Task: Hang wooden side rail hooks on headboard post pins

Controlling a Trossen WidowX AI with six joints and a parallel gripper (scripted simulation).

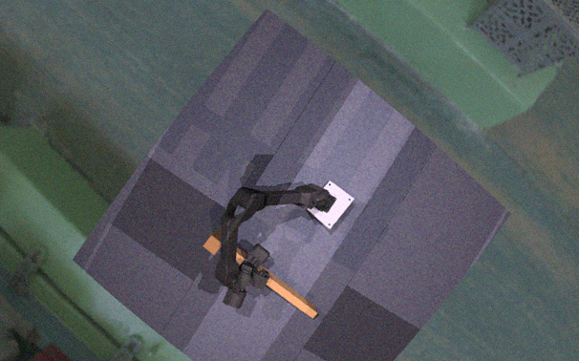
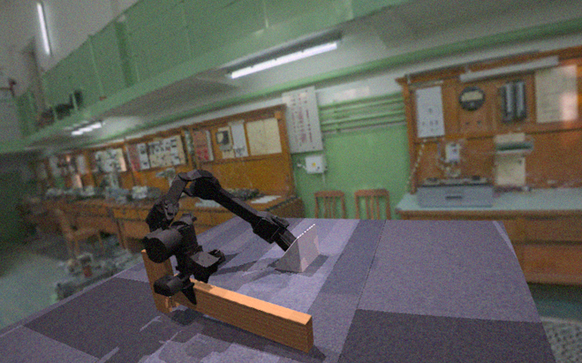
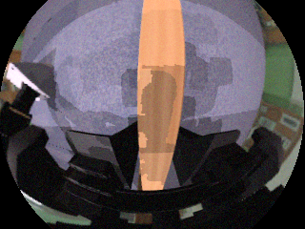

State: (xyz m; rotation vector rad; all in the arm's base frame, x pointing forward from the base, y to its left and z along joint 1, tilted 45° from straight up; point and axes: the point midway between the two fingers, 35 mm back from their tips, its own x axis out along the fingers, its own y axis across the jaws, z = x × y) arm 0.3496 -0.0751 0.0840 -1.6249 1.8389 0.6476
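Note:
The wooden side rail [image 1: 291, 295] [image 2: 250, 314] [image 3: 159, 43] stands on its narrow edge, its near end at the headboard post. Its far end is at or very close to the table top; a small gap cannot be ruled out. The upright wooden post [image 1: 212, 245] [image 2: 156, 273] is partly covered by the arm. My gripper [image 1: 262, 274] [image 2: 190, 295] [image 3: 152, 122] points down and is shut on the rail, one finger on each side, nearer the post than the far end. The hooks, slot and pins are hidden, so I cannot tell whether the hooks sit on the pins.
The arm's white mounting base [image 1: 337, 209] [image 2: 306, 250] stands beyond the rail, and the arm bends from it over the post's side. The patchwork table top [image 1: 450, 215] [image 2: 427, 275] carries them all. Its nearest edge to the post is at the left in the top view.

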